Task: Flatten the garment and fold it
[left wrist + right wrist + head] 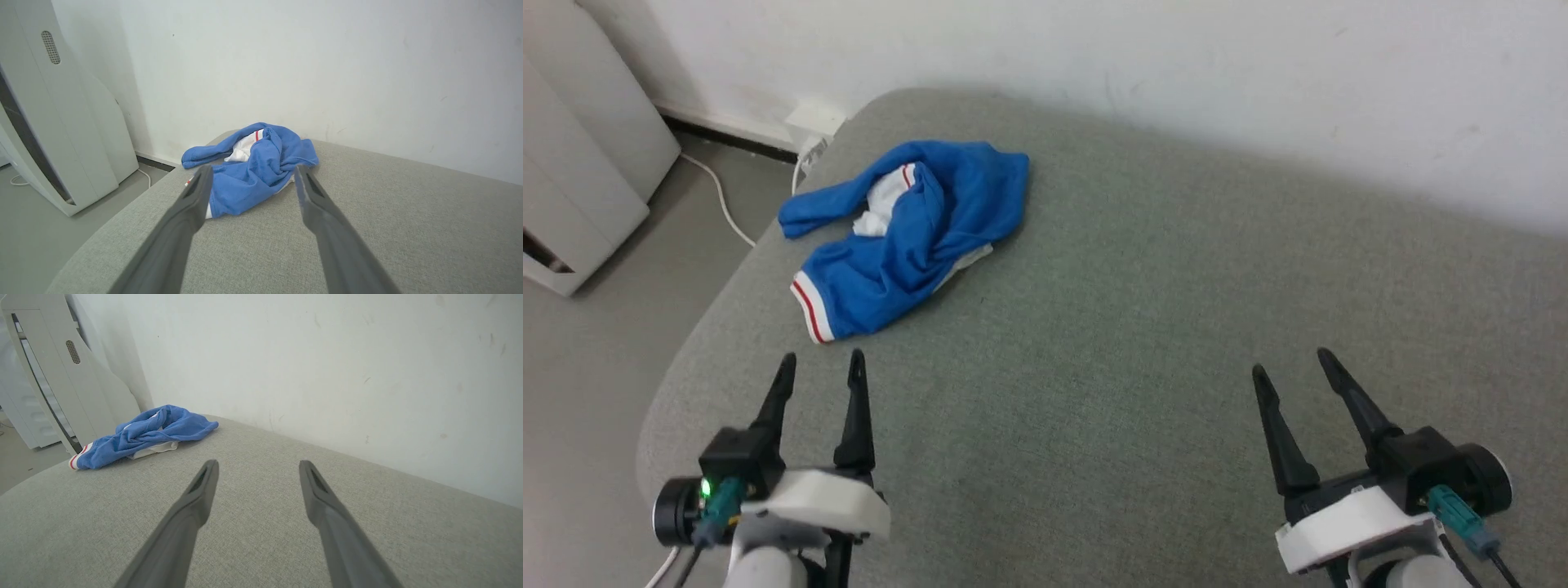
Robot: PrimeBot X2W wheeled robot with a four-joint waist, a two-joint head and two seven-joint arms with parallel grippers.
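Note:
The blue jersey (915, 233) lies crumpled in a heap near the far left corner of the grey padded table (1143, 343), with a red-and-white striped edge toward me and a bit of white showing at its middle. Lettering and number are hidden in the folds. My left gripper (821, 363) stands open just short of the heap's near edge, nothing between its fingers. In the left wrist view the jersey (255, 167) sits just beyond the fingertips. My right gripper (1290, 363) is open over bare table at the lower right, far from the jersey (143, 435).
A white wall (1176, 65) runs along the table's far edge. Left of the table, on the grey floor, stands a white appliance (572, 163), with a white cable (723, 204) and a wall socket (813, 122) near the table's corner. The table's rounded left edge is close to the heap.

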